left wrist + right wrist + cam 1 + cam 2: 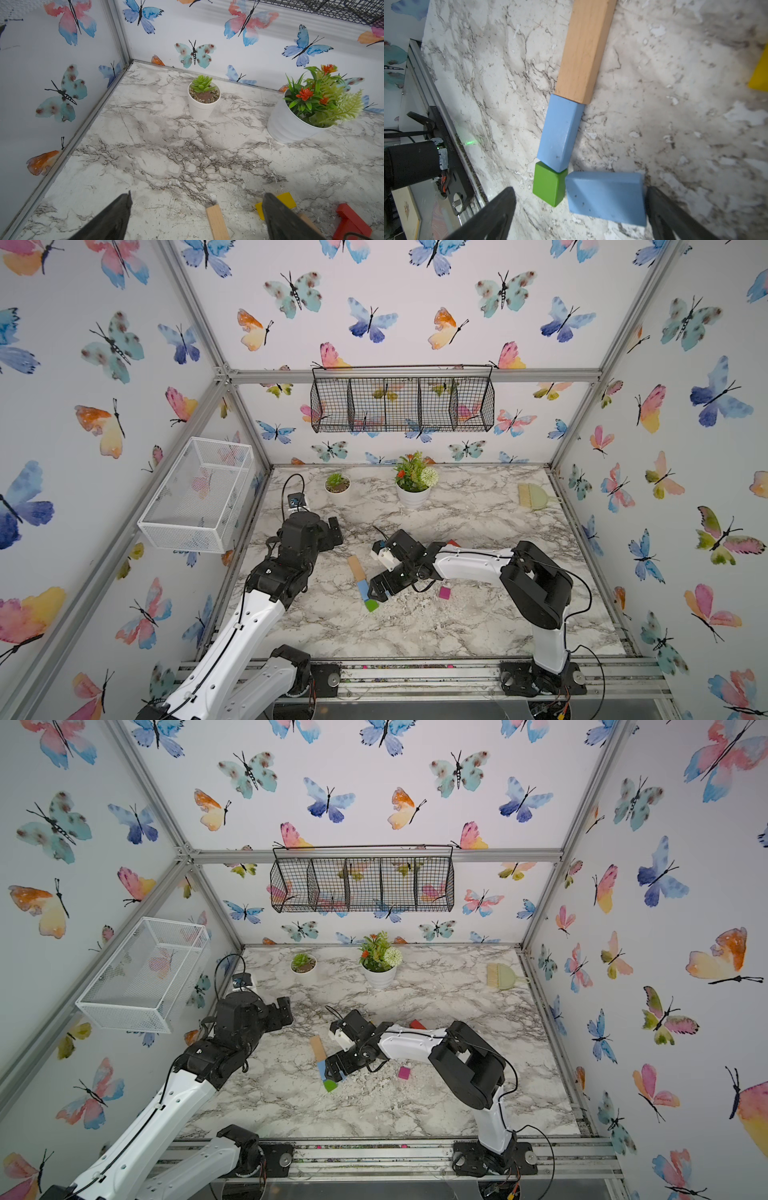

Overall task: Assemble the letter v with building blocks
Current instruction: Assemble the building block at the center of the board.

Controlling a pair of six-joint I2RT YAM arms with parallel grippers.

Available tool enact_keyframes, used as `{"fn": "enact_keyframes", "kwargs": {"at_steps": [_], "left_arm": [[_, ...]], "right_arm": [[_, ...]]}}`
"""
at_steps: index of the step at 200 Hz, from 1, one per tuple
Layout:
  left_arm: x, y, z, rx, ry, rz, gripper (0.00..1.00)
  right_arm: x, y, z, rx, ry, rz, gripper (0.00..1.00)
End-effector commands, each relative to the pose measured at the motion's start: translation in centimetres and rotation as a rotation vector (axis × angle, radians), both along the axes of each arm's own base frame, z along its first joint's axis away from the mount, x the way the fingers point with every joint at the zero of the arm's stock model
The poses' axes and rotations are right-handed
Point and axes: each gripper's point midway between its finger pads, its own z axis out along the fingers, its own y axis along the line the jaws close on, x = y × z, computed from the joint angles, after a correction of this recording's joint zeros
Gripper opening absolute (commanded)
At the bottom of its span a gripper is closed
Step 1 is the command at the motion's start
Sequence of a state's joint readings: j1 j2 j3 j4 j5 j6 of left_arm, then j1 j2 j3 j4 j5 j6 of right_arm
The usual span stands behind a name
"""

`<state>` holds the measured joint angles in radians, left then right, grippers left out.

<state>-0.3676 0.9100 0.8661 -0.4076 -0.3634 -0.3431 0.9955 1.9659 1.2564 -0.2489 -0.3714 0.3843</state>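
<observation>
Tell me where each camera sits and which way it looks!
Both top views: high above the front, looking down on the table; left arm, right arm, left tool and right tool show.
Left wrist: on the left arm, facing the succulent pot and flower pot; its open tool shows.
Right wrist: on the right arm, looking down at the green cube; its open tool shows.
Shared: both wrist views show the tan bar.

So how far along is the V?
One arm looks laid: tan bar, light blue block, green cube. The open right gripper straddles a second blue block beside the cube. That arm needs more; yellow block and red block lie loose.
</observation>
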Motion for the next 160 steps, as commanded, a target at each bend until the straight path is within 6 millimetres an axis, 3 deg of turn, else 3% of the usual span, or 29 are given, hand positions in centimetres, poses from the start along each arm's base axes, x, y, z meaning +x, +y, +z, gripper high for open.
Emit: {"fn": "enact_keyframes", "kwargs": {"at_steps": [1, 160], "left_arm": [[0.12, -0.06, -0.33, 0.000, 0.002, -0.009, 0.98], [0.12, -0.07, -0.23, -0.006, -0.001, -0.013, 0.98]], "right_arm": [[-1.02, -0.22, -1.22, -0.028, 0.038, 0.011, 0.99], [-1.87, -0.44, -1.41, -0.038, 0.048, 0.001, 1.00]]}}
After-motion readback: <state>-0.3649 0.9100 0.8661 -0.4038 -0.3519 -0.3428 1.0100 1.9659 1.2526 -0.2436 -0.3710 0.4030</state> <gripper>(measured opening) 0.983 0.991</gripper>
